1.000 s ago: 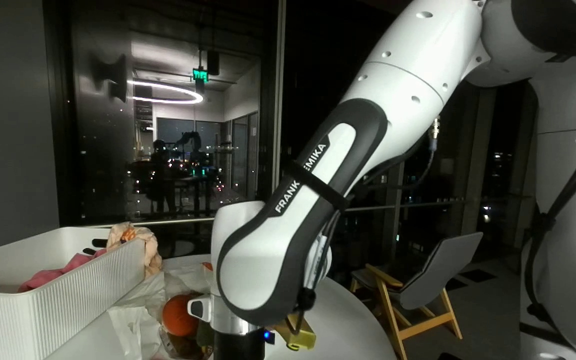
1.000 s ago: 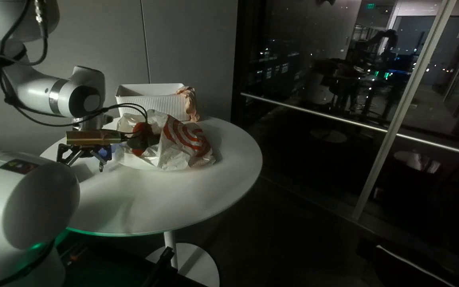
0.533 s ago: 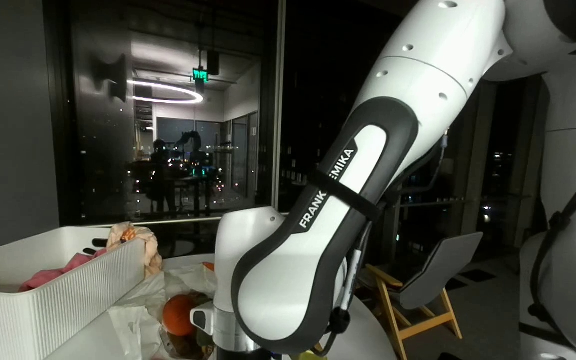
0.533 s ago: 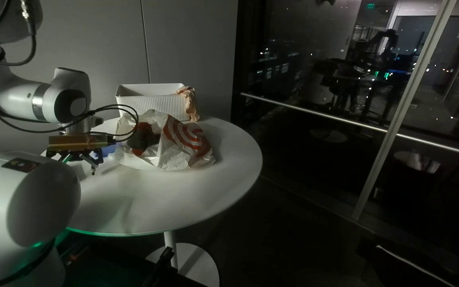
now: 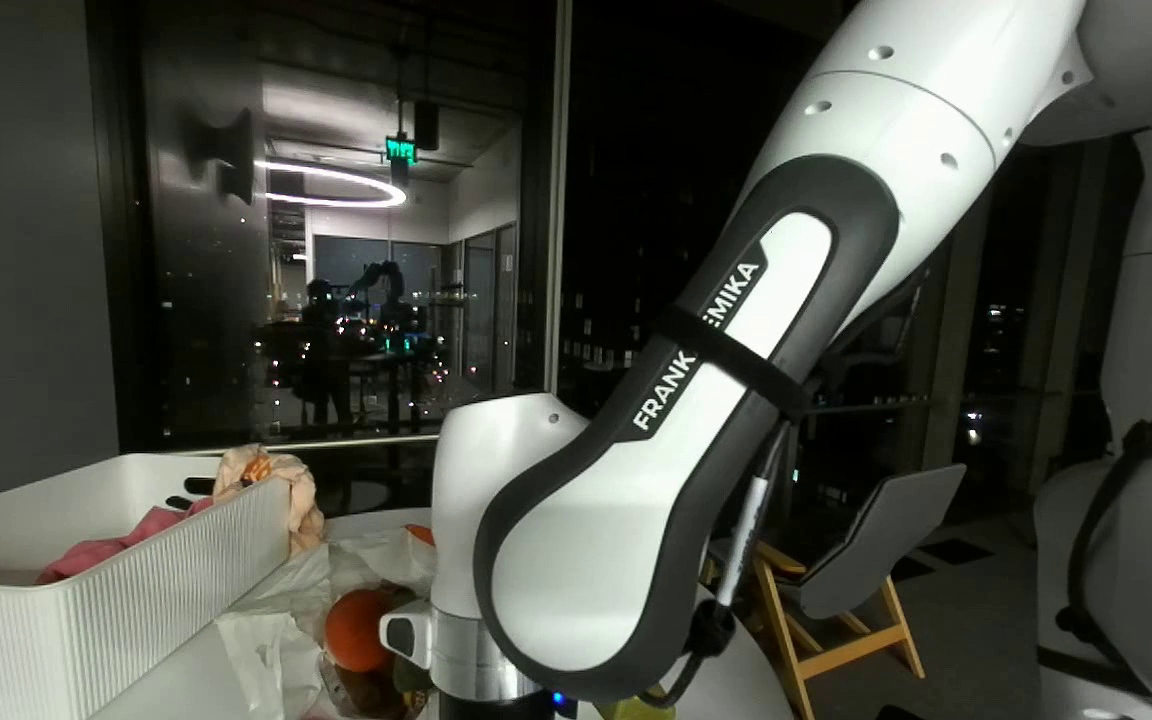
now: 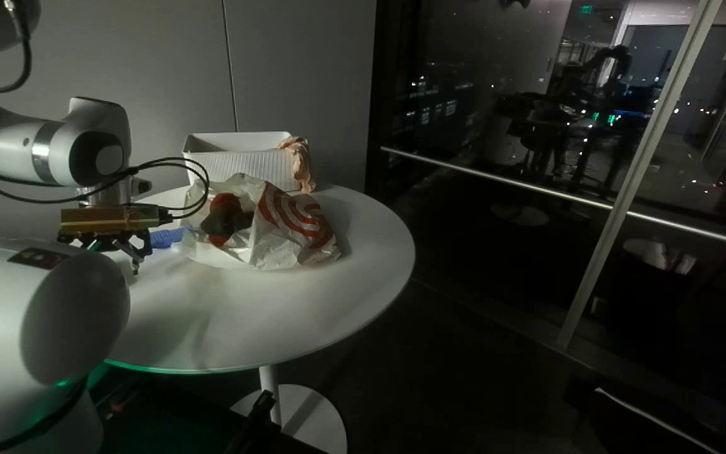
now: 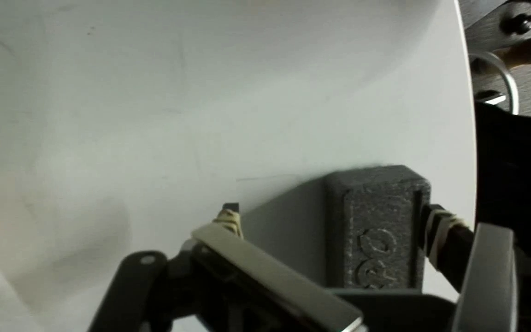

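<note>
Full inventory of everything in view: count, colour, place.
table: 1, white, beneath items
block: 1, dark grey, on table
basket: 1, white, on table
pink cloth: 1, pink, inside basket
peach cloth: 1, peach, over basket rim
bag: 1, white and red, beside basket
round item: 1, orange, amid bag's folds
dark item: count unclear, black, amid bag
blue item: 1, blue, beside bag
chair: 1, grey, beyond table
windows: several, dark, beyond table
wall: 1, grey, behind basket
arm: 1, white and black, over table
pincer: 1, black, open, at block
</note>
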{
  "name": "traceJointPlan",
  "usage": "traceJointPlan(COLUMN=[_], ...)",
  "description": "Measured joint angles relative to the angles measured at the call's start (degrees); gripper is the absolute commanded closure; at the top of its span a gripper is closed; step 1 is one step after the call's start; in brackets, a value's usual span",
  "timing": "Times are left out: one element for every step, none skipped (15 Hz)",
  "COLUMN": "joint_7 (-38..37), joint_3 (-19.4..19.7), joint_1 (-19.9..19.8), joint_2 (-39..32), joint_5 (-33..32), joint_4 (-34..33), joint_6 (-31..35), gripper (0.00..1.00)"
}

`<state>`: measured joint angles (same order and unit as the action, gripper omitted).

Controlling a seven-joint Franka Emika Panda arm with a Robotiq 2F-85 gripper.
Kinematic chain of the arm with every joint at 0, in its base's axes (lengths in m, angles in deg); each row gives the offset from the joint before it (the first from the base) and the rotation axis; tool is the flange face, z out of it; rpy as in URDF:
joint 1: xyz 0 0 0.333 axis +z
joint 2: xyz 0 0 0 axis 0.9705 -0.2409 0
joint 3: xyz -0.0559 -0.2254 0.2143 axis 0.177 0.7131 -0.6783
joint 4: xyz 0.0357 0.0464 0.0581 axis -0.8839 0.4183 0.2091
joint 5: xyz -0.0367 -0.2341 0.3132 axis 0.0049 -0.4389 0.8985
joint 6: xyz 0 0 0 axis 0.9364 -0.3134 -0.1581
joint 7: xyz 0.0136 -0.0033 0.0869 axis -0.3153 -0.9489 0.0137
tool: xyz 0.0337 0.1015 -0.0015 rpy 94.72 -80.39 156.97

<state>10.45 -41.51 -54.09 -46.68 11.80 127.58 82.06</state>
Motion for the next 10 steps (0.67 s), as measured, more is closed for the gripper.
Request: traceJointPlan(joint_7=[0.95, 1.77, 2.25, 2.38, 2.37, 2.27, 2.0, 1.52, 0.98, 0.3], joint_3=[-0.09, -0.25, -0.45, -0.71, -0.95, -1.2, -1.32, -1.33, -1.33, -1.3], joint_1=[0.67, 1.36, 2.02, 2.69, 3.26, 3.75, 4.06, 4.2, 4.21, 4.21], joint_2=[0.0, 0.0, 0.01, 0.01, 0.01, 0.01, -0.04, -0.2, -0.43, -0.68], joint_5=[1.5, 2.76, 3.35, 3.42, 3.0, 1.9, 0.14, -2.16, -4.58, -6.75], joint_4=[0.0, 0.01, 0.02, 0.04, 0.11, 0.25, 0.43, 0.66, 0.94, 1.26], joint_6=[-1.0, -1.88, -2.61, -3.01, -3.06, -2.93, -2.61, -2.16, -1.5, -0.85], gripper=[0.0, 0.0, 0.0, 0.0, 0.0, 0.0, 0.0, 0.0, 0.0, 0.0])
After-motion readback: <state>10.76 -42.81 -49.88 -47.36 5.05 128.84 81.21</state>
